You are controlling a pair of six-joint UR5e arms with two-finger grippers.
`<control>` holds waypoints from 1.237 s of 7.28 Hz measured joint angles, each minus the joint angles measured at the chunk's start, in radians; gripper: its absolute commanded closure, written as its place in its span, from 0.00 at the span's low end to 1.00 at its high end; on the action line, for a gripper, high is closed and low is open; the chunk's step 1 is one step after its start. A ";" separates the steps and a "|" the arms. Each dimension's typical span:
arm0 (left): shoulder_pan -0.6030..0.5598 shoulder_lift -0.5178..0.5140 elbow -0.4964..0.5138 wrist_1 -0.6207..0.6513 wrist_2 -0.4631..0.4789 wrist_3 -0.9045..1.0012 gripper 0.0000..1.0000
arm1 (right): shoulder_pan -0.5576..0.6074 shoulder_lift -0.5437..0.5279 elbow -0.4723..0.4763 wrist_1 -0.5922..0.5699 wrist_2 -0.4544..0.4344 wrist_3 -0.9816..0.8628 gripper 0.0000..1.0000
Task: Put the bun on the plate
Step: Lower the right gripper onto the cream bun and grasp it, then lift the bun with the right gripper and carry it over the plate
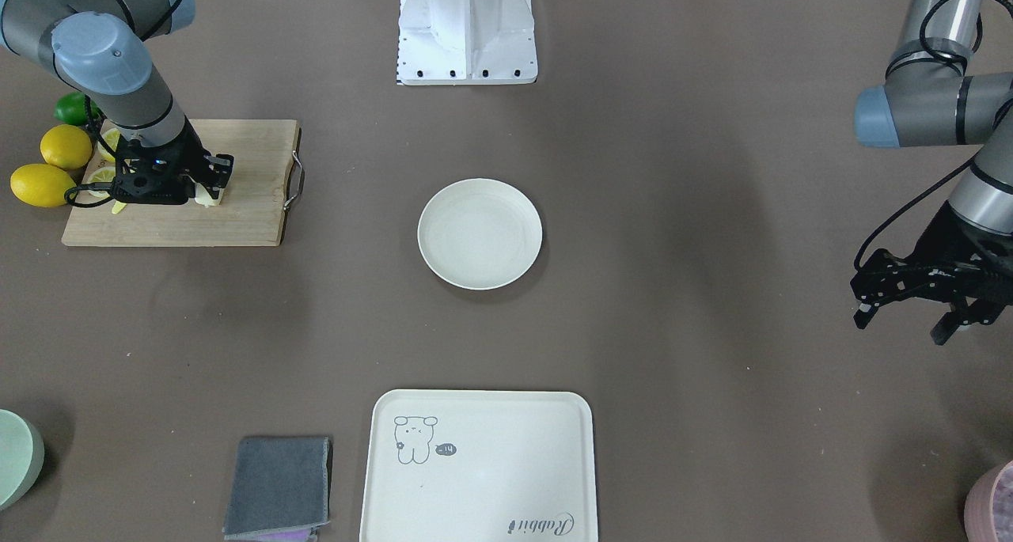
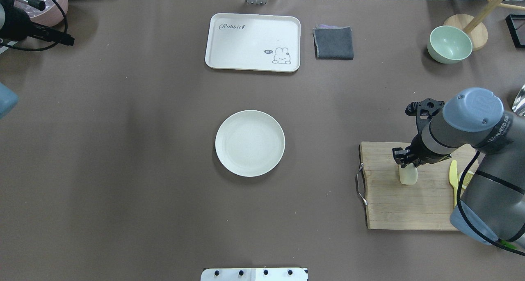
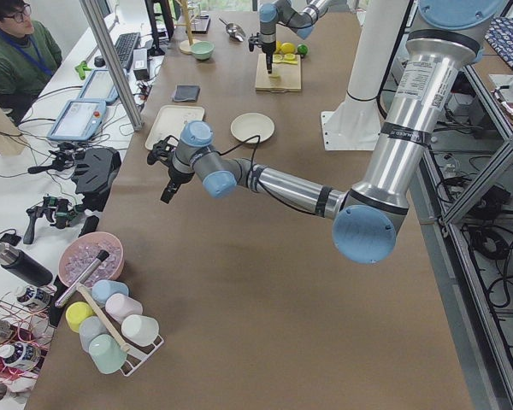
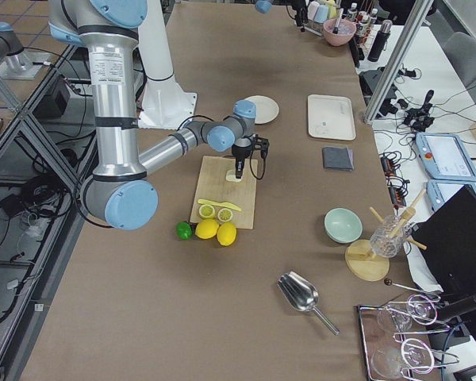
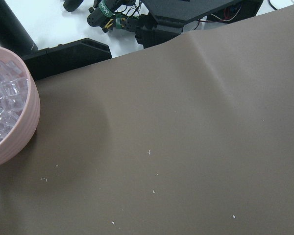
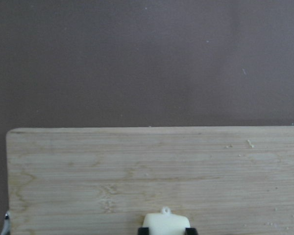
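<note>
The pale cream bun [image 2: 408, 175] stands on the wooden cutting board [image 2: 393, 209] at the table's right side. My right gripper [image 2: 407, 168] comes down on the bun from above. In the right wrist view its two black fingertips [image 6: 143, 230] press against both sides of the bun [image 6: 165, 223], and it is still closing on it. The round off-white plate [image 2: 249, 143] lies bare in the middle of the table, well apart from the board. My left gripper [image 1: 902, 328] hangs open and holds nothing above the brown table, far from the plate [image 1: 479, 233].
Lemons [image 1: 43, 184], a lime [image 1: 75, 108], lemon slices and a yellow knife [image 2: 453, 176] sit at the board's outer end. A cream tray [image 2: 253, 42], a grey cloth [image 2: 333, 43] and a green bowl [image 2: 449, 44] line the far edge. A pink bowl [image 5: 10, 117] is by the left gripper.
</note>
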 measured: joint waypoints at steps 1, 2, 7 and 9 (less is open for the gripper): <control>0.000 0.000 0.001 0.001 0.000 -0.017 0.02 | 0.001 0.002 0.003 -0.002 -0.007 0.011 1.00; -0.002 0.001 0.002 0.002 0.000 -0.023 0.02 | 0.014 0.017 0.008 -0.004 -0.009 0.014 1.00; -0.002 -0.003 0.006 0.002 -0.008 -0.023 0.02 | 0.098 0.206 0.022 -0.011 0.006 0.024 1.00; 0.018 -0.014 0.005 0.001 -0.008 -0.018 0.02 | 0.087 0.343 -0.028 -0.011 0.003 0.038 1.00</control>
